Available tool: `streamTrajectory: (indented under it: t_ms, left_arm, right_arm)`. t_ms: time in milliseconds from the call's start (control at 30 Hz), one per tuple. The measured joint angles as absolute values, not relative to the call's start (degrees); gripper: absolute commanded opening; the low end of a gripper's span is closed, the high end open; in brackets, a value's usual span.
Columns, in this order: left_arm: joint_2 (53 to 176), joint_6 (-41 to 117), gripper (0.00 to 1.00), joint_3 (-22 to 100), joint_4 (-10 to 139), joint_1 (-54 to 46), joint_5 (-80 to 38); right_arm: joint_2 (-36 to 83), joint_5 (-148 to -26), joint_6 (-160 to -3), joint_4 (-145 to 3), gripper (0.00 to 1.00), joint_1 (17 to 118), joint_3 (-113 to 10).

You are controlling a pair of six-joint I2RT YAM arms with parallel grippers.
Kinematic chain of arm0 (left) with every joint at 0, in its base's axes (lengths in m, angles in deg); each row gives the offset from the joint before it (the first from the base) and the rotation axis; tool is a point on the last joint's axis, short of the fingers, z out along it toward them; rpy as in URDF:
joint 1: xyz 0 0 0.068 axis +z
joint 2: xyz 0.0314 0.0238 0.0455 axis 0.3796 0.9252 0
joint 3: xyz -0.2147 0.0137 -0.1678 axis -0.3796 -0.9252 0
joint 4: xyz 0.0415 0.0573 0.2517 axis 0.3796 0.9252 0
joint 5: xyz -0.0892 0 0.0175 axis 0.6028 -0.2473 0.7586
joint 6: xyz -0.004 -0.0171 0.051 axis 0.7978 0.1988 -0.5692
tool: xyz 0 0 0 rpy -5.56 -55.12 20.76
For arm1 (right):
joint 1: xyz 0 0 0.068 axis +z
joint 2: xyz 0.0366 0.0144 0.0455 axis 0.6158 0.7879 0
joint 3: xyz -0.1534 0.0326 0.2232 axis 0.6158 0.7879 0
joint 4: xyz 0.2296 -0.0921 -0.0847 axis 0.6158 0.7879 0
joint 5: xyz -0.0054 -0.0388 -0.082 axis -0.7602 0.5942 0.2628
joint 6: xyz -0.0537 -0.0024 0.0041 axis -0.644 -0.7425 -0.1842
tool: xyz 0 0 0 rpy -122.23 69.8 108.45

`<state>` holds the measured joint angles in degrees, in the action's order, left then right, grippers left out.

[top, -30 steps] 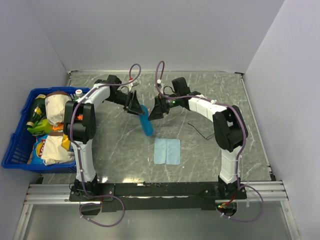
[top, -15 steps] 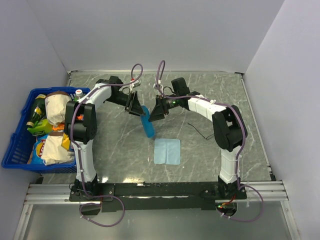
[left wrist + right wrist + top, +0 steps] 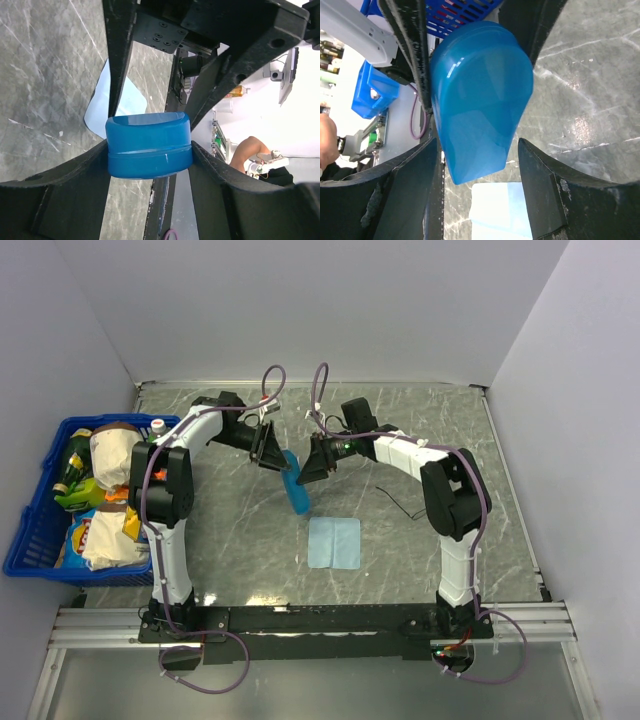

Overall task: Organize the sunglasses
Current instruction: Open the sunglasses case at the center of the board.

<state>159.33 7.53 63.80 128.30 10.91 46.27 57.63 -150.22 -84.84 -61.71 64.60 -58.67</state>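
The blue case (image 3: 294, 486) hangs tilted above the table's middle, and my left gripper (image 3: 268, 448) is shut on its upper end. The left wrist view shows both fingers pressed on the case (image 3: 149, 145) at the left gripper (image 3: 149, 148). My right gripper (image 3: 312, 466) comes at the case from the right. Its jaws straddle the case (image 3: 480, 95) in the right wrist view, the right gripper (image 3: 476, 145) open with a gap at one finger. The sunglasses (image 3: 405, 508) lie as a thin black wire on the table, right of the light-blue cloth (image 3: 334, 542).
A blue basket (image 3: 20, 540) full of snack bags and bottles stands at the left edge. The cloth (image 3: 495, 210) lies flat below the case. Grey walls close in the table on three sides.
My right gripper's jaws have narrowed around the case and the arm has edged slightly left. The left gripper and case have barely shifted.
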Motion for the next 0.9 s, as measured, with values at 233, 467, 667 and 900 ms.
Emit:
streamTrajectory:
  t_ms: [233, 467, 667, 900]
  left_arm:
    - [159.4, 6.3, 0.63, 63.8, 129.4, 10.9, 46.8]
    - [160.4, 4.9, 0.63, 64.8, 131.2, 10.9, 47.9]
    - [161.2, 3.6, 0.63, 65.3, 132.8, 10.9, 48.1]
    - [161.3, 3.1, 0.63, 65.5, 133.7, 10.9, 49.1]
  right_arm:
    - [58.0, -150.7, -82.7, -63.8, 0.69, 64.6, -58.7]
    - [58.1, -151.9, -81.6, -64.6, 0.66, 64.6, -58.7]
    - [59.0, -153.2, -81.2, -65.3, 0.66, 64.8, -58.7]
    - [59.2, -154.0, -80.7, -66.0, 0.73, 64.9, -58.5]
